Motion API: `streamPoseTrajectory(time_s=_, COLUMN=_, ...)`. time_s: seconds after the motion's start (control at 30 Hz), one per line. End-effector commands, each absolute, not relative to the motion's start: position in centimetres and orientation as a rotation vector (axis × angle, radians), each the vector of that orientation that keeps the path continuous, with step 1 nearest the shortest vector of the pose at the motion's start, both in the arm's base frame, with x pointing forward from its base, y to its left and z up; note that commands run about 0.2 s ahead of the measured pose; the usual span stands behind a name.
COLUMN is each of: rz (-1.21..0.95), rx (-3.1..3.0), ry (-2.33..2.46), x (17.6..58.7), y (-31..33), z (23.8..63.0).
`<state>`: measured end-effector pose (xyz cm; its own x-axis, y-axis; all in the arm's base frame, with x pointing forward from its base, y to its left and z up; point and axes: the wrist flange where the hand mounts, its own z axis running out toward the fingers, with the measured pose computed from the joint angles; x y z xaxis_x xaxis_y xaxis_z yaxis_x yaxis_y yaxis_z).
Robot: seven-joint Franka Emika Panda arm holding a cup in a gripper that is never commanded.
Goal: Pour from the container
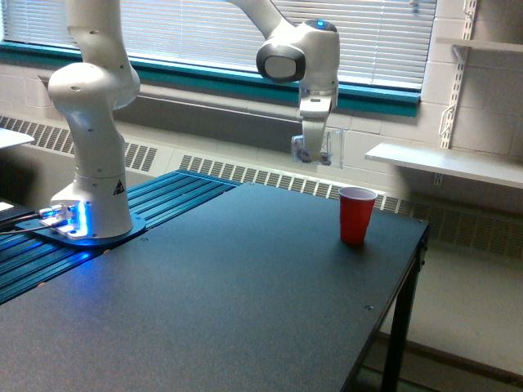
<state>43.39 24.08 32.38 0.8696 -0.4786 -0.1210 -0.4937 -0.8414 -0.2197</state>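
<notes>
The tool point(314, 153) is gripping the container point(325, 147), hanging in the air above the dark surface point(245, 278). It is sitting up and toward the exterior view's left of the red cup point(356, 215), well apart from it.

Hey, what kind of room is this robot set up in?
Probably a lab or classroom: a Franka arm bolted beside a black table, painted block walls, wall shelves and a blinded window.

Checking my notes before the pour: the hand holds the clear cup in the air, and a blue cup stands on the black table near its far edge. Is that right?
Not quite: the cup on the black table is red, not blue, as the exterior view shows. The rest holds: the hand holds the clear cup in the air.
</notes>
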Motion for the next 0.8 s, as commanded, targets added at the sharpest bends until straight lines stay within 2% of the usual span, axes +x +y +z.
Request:
streamPoseTrajectory(time_s=0.03, rz=0.092, rx=-2.802, ry=0.749, x=43.7, y=24.5, z=31.7)
streamPoseTrajectory(time_s=0.8, rz=0.136, rx=-2.807, ry=0.752, x=45.8, y=25.9, z=29.5)
